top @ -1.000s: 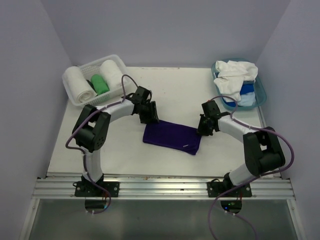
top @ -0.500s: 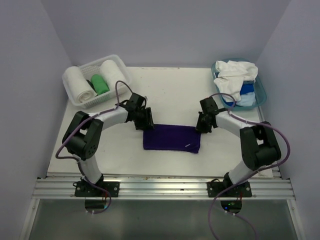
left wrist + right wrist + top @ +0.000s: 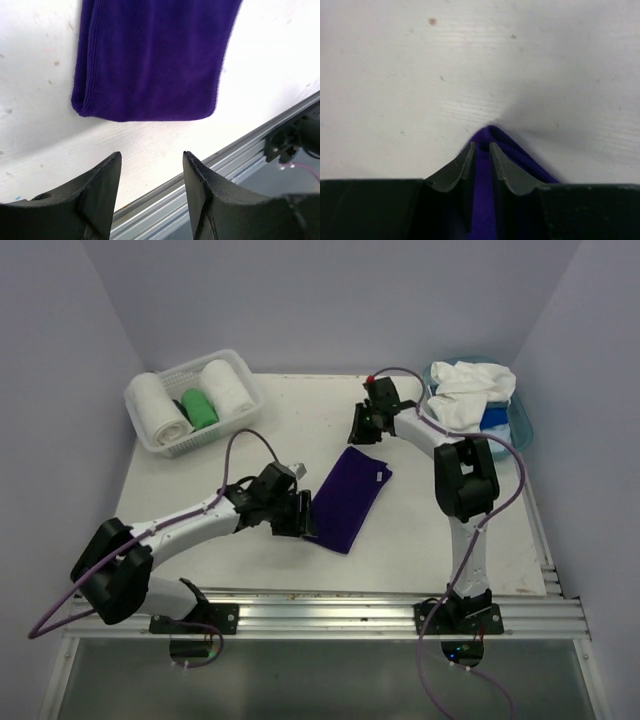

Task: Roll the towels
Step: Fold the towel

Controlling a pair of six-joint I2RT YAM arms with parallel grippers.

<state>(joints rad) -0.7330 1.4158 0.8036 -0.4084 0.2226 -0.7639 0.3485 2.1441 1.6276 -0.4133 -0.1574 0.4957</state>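
The purple towel lies flat near the middle of the tabletop, slanted, one short end toward the near edge; your right gripper is poised just over its far end, jaws slightly apart and empty, likely to keep it straight; your left gripper sits just beside the near end, jaws apart and holding nothing, likely ready to start the roll; the metal rail at the near edge is close, so roll toward the far edge, where there is bare room; the basket and the tub sit in the far corners, well apart.

Lab robot cell: blank walls, railed table.
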